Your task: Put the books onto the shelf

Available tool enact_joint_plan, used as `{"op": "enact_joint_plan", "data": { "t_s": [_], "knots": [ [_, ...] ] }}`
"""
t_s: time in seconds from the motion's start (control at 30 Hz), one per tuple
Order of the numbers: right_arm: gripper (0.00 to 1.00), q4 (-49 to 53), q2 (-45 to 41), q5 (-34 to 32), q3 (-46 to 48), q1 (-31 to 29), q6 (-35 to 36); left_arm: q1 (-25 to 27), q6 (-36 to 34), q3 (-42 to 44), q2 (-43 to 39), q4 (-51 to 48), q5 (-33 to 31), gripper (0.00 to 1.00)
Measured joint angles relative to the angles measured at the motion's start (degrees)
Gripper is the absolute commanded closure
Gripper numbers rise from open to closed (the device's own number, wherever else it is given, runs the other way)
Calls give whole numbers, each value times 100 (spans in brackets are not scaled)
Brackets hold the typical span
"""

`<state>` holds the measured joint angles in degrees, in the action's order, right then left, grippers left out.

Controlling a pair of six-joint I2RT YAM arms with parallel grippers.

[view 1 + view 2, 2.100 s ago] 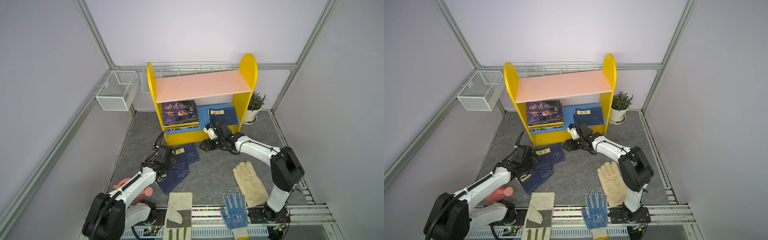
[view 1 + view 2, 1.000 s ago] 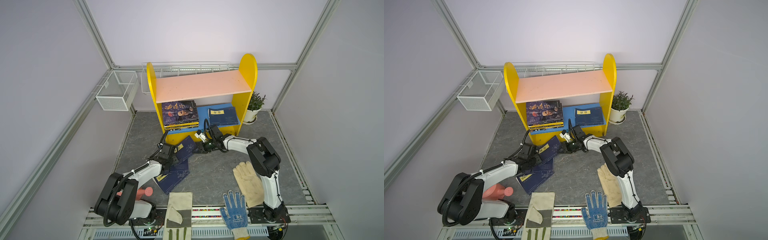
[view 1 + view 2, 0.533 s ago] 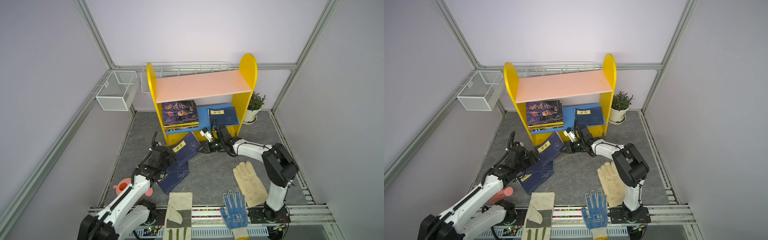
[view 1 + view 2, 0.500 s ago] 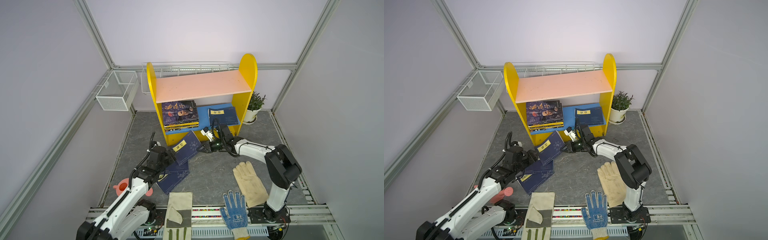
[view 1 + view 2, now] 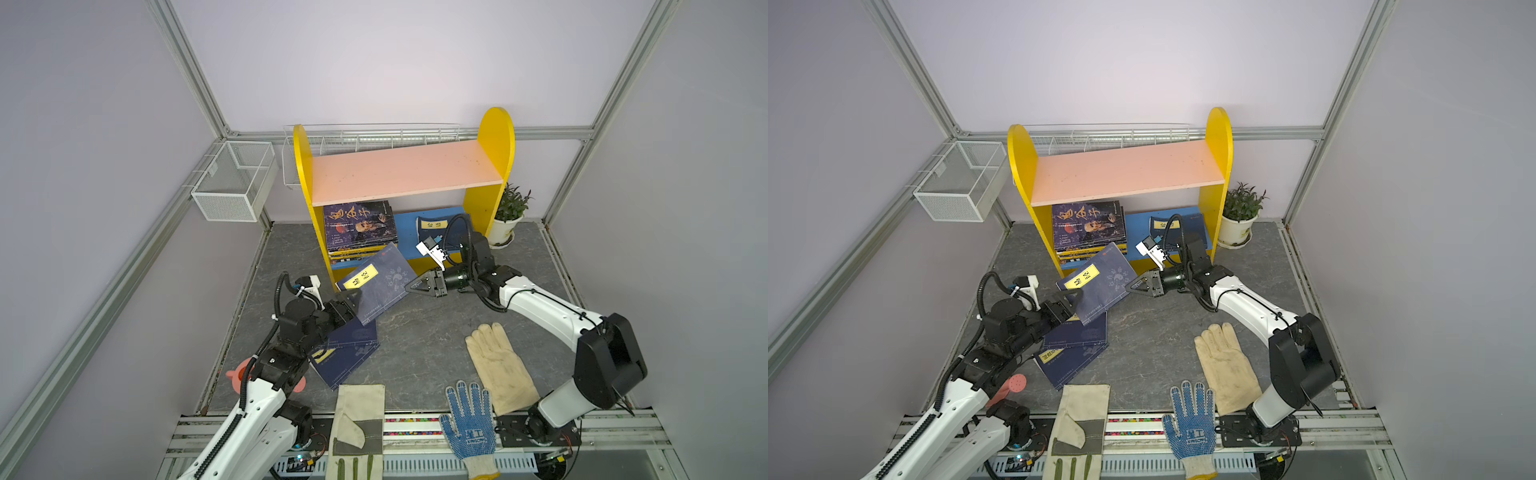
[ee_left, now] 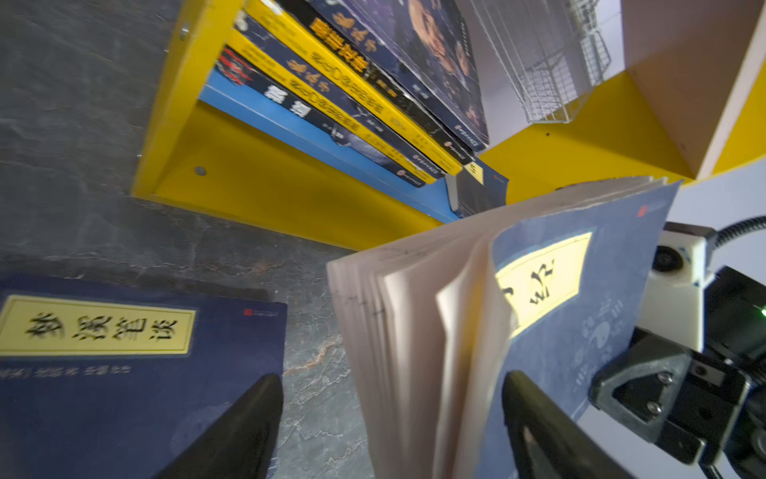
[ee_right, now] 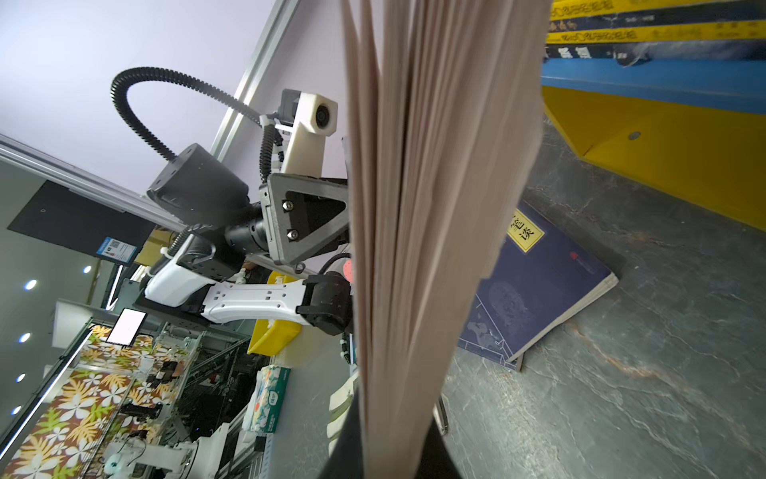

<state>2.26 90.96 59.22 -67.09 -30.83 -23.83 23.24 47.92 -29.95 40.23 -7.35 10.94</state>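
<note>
1. Currently the right gripper point(image 5: 409, 286) has its jaws clamped on the right edge of a navy book point(image 5: 376, 282). It holds the book tilted and clear of the floor point(image 5: 415, 345), just in front of the shelf point(image 5: 494, 137).
2. The left gripper point(image 6: 389, 377) has its jaws apart. The book's fanned pages hang between its fingers without being pinched, so the right arm alone seems to carry the book.
3. Done so far: a stack of books point(image 5: 359, 222) lies flat on the left of the blue lower board point(image 5: 405, 235). A single navy one point(image 5: 434, 226) lies on the right of that board.
4. The pink upper board point(image 5: 407, 170) holds nothing.
5. Left to do: the held book is not yet on the shelf. Two more navy books point(image 5: 345, 353) lie overlapping on the floor at the near left, partly under the left arm.
6. By my reckoning the task is well past halfway, with three books to go. The one in the air is closest to being placed.
</note>
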Motion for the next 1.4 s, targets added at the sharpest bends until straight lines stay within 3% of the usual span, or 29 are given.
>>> {"op": "enact_joint_plan", "data": {
  "t_s": [0.03,0.13,0.33,0.43,0.47,0.5,0.57,0.83,0.93,1.07,1.23,1.33,1.4],
  "knots": [
    [91,0,2,59,-2,0,-15,0,-7,44,15,155,144,19],
    [91,-48,2,197,-2,0,-87,0,-42,140,79,588,588,38],
    [88,-212,0,341,2,144,-236,-11,-55,164,214,1222,1172,89],
    [78,-216,-22,334,11,264,-317,-7,-31,166,240,1517,1353,98],
    [71,-238,-42,238,15,278,-345,-9,20,168,256,1582,1384,100],
    [61,-286,-59,162,17,284,-369,-9,66,170,308,1657,1410,100],
    [52,-422,-92,-63,35,280,-498,-4,210,173,494,1969,1425,100],
    [51,-1458,-94,-909,216,-96,-1346,262,761,175,1298,3069,901,100],
    [57,-1860,-94,-1156,284,-170,-1670,466,782,72,1353,3161,605,100],
    [76,-2267,-94,-1445,350,-219,-1976,568,787,-74,1440,3324,439,100],
    [90,-2837,-94,-1582,496,-319,-2361,597,796,-74,1453,3298,201,100],
    [93,-3104,-96,-1690,706,-315,-2529,638,763,-74,1429,3121,72,54],
    [93,-3246,-118,-1840,874,-247,-2616,640,737,-74,1346,2863,-83,36]
  ]
}}
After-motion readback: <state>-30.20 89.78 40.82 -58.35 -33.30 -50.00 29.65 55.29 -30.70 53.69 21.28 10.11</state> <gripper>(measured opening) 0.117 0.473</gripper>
